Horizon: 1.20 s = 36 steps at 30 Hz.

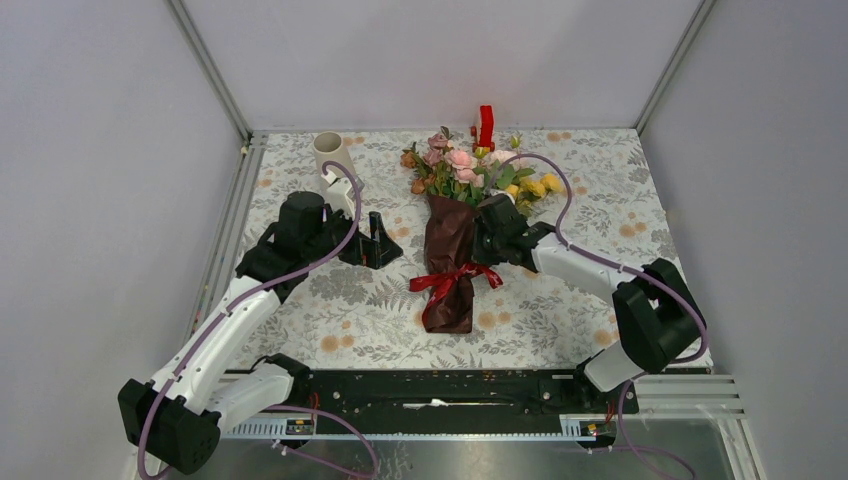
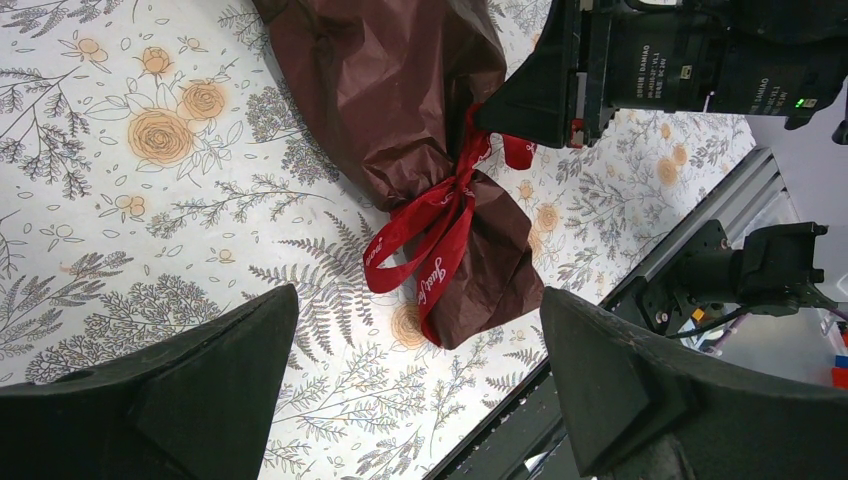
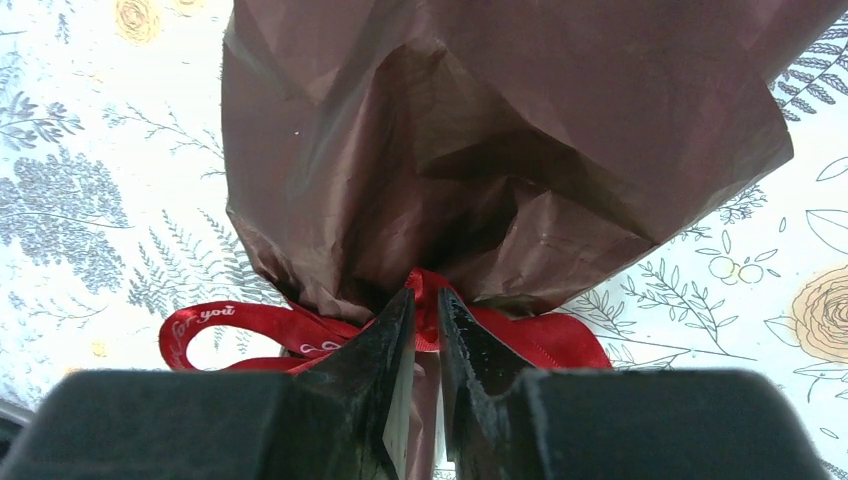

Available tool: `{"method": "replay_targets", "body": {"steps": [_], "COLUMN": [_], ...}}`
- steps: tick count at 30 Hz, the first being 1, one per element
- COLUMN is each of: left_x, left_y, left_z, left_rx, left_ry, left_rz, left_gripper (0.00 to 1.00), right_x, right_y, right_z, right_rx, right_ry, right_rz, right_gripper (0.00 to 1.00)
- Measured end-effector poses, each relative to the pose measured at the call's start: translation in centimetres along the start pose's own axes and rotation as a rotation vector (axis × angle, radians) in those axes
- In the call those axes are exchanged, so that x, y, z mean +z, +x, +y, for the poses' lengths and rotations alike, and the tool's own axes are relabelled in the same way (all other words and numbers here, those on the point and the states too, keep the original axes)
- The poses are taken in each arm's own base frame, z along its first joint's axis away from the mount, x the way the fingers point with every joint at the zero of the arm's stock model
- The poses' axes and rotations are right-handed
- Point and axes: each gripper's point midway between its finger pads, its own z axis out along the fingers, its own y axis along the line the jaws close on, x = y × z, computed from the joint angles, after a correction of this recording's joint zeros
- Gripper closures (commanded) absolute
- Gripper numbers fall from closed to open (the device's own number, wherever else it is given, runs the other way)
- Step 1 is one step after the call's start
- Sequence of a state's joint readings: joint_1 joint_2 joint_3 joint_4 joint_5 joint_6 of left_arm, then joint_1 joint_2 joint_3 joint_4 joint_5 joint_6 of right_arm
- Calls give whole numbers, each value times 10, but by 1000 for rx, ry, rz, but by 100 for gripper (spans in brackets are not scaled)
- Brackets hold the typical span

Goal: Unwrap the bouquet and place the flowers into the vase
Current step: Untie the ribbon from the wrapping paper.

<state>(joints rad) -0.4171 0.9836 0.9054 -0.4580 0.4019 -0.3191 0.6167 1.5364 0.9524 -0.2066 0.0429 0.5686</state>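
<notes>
The bouquet lies lengthwise mid-table, its dark red wrapping paper (image 1: 447, 235) tied with a red ribbon (image 1: 449, 281). Pink, peach and yellow flowers (image 1: 462, 166) fan out at its far end. The cream vase (image 1: 329, 150) stands at the back left. My right gripper (image 1: 484, 250) comes in from the right. In the right wrist view its jaws (image 3: 425, 300) are pinched on the ribbon knot (image 3: 428, 283) below the paper (image 3: 480, 130). My left gripper (image 1: 390, 243) is open to the left of the bouquet. Its view shows wide-apart fingers (image 2: 230, 350) framing the ribbon (image 2: 440, 220) and the wrapped stem end (image 2: 490, 270).
A small red and yellow block (image 1: 486, 125) stands at the back behind the flowers. A black rail (image 1: 430, 390) runs along the near table edge. Grey walls close in the left, right and back sides.
</notes>
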Motion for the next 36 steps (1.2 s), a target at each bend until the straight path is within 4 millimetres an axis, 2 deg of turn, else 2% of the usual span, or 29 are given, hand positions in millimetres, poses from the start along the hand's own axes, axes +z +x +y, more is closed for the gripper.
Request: {"method": "replay_targets", "body": {"steps": [4, 9, 19, 22, 25, 29, 33, 36], "left_x": [0, 0, 0, 4, 14, 33, 53, 59], "left_y": [0, 0, 0, 4, 21, 73, 128, 143], "left_z": [0, -1, -4, -10, -28, -50, -43, -34], "left_rx": [0, -1, 4, -1, -15, -62, -118, -108], "left_ry": [2, 3, 20, 39, 93, 172, 142, 83], "left_rz": [1, 1, 0, 1, 14, 65, 119, 110], "left_gripper": [1, 1, 1, 1, 3, 7, 13, 18], "right_x": [5, 10, 6, 2, 0, -2, -6, -9], "right_y": [4, 6, -3, -6, -6, -2, -1, -3], "right_z": [-3, -5, -2, -1, -1, -4, -5, -4], "right_rx": [-13, -29, -34, -33, -32, -32, -32, -31], "right_ry": [14, 21, 11, 4, -2, -2, -6, -12], "right_rz": [16, 28, -10, -28, -37, -38, -44, -53], "right_gripper": [80, 100, 100, 100, 100, 100, 100, 100]}}
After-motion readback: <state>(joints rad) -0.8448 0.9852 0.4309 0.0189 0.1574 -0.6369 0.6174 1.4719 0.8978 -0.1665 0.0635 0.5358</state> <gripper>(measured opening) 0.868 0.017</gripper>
